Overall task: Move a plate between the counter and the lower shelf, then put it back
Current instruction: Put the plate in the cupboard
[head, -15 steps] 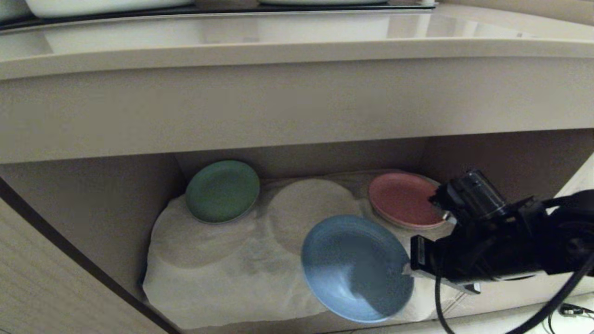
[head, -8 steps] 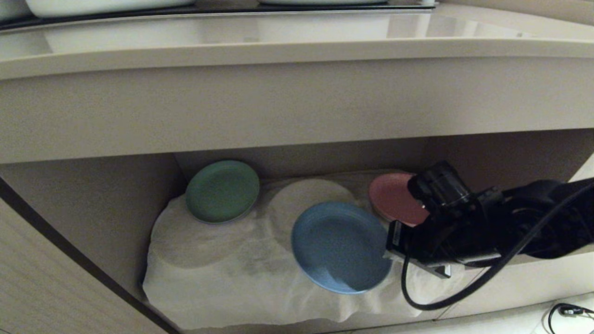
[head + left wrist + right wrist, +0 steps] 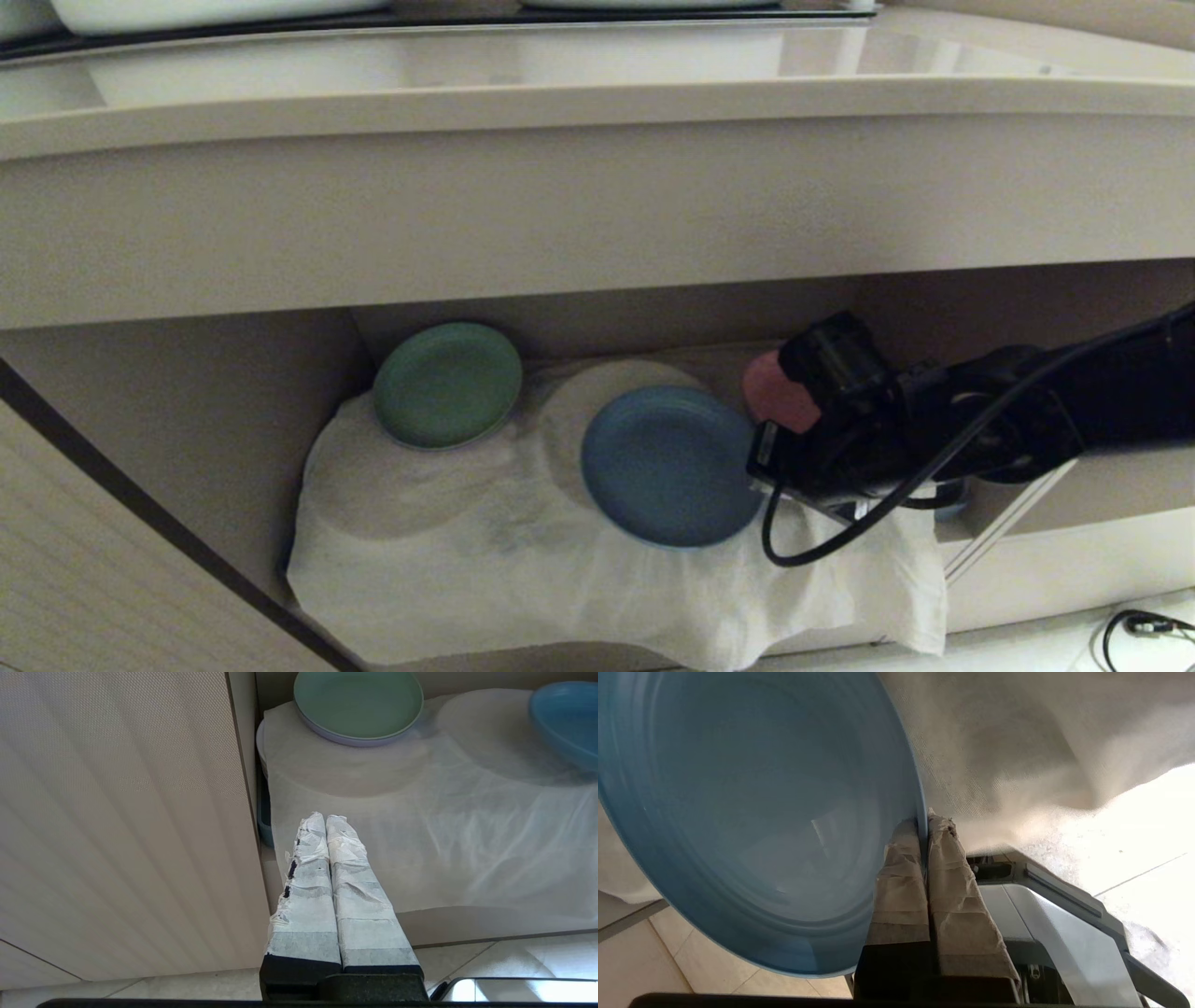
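One plate — rim between right pincer fingers

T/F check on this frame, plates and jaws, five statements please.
1. The right gripper has its jaws shut on the rim of the blue plate. True.
2. The blue plate is up on the counter. False: it is down in the lower shelf, over the white cloth.
3. The green plate sits at the shelf's back left. True.
4. The left gripper holds the green plate. False: its jaws are shut on nothing, short of the plate.
5. The pink plate is in full view. False: the right arm hides most of it.
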